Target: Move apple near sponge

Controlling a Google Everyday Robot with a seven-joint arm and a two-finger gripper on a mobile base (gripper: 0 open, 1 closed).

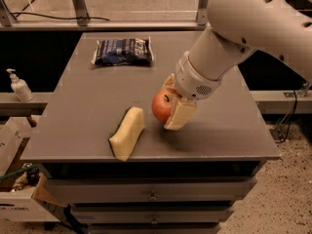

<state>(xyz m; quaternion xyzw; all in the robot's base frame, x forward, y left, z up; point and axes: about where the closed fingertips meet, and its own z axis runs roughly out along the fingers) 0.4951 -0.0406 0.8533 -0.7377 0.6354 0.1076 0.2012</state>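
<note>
**Red-orange apple held close beside the sponge, not yet let go**

At centre frame the gripper (171, 101) was clamped on the apple (160, 106), one pale finger (179, 117) below and to its right and the other mostly behind the fruit. The apple hung low over the grey table (87, 101), just right of the sponge (127, 133), which lay lower left of centre.

The main risk was the release. A round apple let go above the surface could roll, either into the sponge or off toward the table's front edge, which was near. Pushing further left could make the lower finger nudge the sponge and skew it. A tilted grip might also drag the apple as the fingers parted.

Whether the apple touched the table could not be told, since the lower finger and its shadow covered the underside. The upper finger was largely hidden by the apple and the wrist. The arm (253, 28) ran out of the frame at upper right. The sponge's green layer showed only as a thin dark edge.
</note>
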